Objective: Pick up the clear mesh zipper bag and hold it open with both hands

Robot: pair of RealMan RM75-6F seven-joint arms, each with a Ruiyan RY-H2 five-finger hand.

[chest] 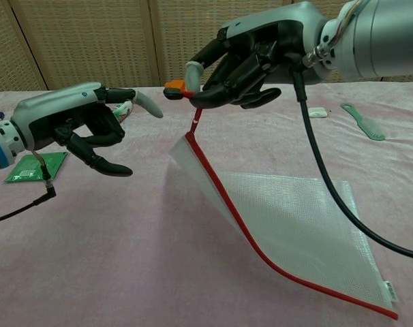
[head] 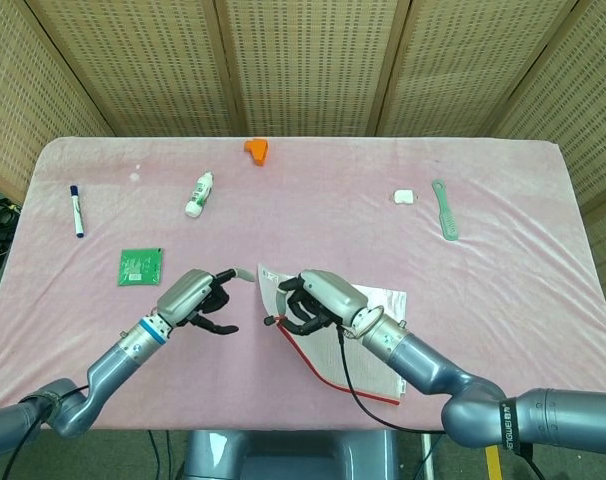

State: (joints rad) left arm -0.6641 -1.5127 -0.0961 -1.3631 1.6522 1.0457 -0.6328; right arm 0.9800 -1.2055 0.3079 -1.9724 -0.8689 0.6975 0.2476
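Observation:
The clear mesh zipper bag with a red zipper edge hangs by one corner, its far end lying on the pink table. My right hand pinches the red zipper pull above that raised corner; in the head view this hand sits over the bag at the table's near middle. My left hand hovers open just left of the raised corner, fingers spread and one pointing toward the bag, not touching it. The head view shows the left hand close beside the bag's corner.
A green packet lies left of my left hand. A white tube, a blue marker and an orange piece lie farther back. A green comb and small white object lie at the back right.

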